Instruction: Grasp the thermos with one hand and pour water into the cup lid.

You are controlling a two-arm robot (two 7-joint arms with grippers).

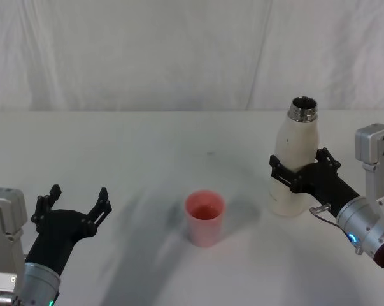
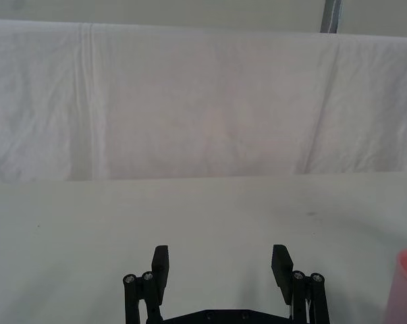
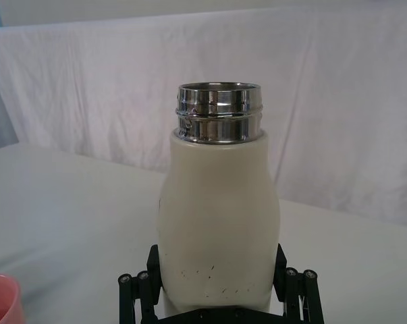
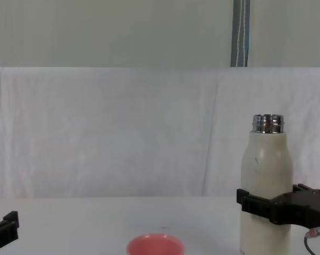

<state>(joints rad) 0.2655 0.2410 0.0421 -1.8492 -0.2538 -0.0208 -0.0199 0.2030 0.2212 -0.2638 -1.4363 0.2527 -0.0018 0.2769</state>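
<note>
Thermos (image 1: 295, 167) stands upright near the table's (image 1: 147, 146) right edge, cap off, steel neck (image 3: 218, 113) bare. My right gripper (image 1: 298, 170) is clamped around its lower body, fingers (image 3: 287, 278) pressed to either side; the base looks to rest on the table, though I can't be sure. Pink cup lid (image 1: 205, 217) sits upright toward the front middle, apart from and to the left of the thermos. Left gripper (image 1: 74, 201) hovers over the front-left corner, fingers spread, holding nothing.
</note>
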